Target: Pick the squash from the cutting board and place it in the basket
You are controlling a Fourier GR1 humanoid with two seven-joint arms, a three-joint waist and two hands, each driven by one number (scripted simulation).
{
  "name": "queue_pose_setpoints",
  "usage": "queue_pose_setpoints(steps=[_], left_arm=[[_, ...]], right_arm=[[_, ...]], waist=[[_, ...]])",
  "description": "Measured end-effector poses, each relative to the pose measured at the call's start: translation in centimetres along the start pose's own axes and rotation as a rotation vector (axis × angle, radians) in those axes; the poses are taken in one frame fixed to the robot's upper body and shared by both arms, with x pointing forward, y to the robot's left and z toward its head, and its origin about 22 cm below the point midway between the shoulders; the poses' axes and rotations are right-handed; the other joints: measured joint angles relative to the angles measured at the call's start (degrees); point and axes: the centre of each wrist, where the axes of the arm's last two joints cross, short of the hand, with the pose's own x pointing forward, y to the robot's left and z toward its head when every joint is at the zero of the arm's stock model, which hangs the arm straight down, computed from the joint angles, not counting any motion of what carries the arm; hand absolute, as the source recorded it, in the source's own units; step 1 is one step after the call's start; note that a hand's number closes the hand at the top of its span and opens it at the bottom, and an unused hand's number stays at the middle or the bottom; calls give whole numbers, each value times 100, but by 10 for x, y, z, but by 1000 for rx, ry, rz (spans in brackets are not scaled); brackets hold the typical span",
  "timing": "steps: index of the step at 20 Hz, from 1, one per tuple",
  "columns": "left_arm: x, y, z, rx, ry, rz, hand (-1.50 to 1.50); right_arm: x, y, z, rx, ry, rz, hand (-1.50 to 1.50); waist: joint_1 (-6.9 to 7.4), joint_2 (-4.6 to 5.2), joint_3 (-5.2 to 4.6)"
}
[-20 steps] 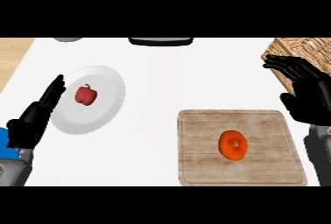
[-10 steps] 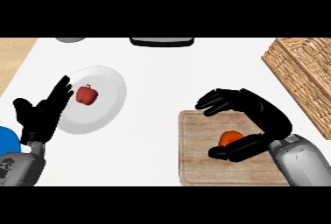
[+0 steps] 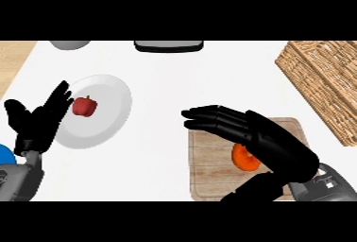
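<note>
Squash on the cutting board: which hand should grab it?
Right. The right hand is open directly above the squash on the cutting board, basket on its side. The left hand rests open by the plate, far across the counter.

A white counter (image 3: 167, 94) carries a white plate (image 3: 105, 113) at left, a wooden cutting board (image 3: 209, 165) at lower right, and a wicker basket (image 3: 320, 80) at upper right.

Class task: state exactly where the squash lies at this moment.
In the head view, the orange squash lies on the wooden cutting board at lower right, partly hidden beneath the right hand, with the wicker basket farther up and right.
</note>
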Motion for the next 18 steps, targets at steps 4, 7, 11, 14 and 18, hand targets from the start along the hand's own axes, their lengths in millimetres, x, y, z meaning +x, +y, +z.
queue_pose_setpoints(steps=[4, 7, 11, 14, 18], left_arm=[[1, 4, 1, 9, 7, 0, 0], [0, 1, 0, 11, 3, 1, 0], [6, -5, -4, 2, -2, 0, 0], [4, -3, -2, 0, -2, 2, 0], [2, -1, 0, -1, -2, 2, 0]], right_arm=[[22, -40, 0, 26, 184, 267, -150], [41, -68, -6, 7, 317, 412, -150], [63, -105, -15, 54, 445, 482, -150], [70, -130, -16, 163, 515, 477, -150], [76, -155, -7, 252, 549, 428, -150]], waist=[[-28, -29, -11], [-19, -20, -11], [20, 2, -5], [33, 7, -3], [22, 10, 3]])
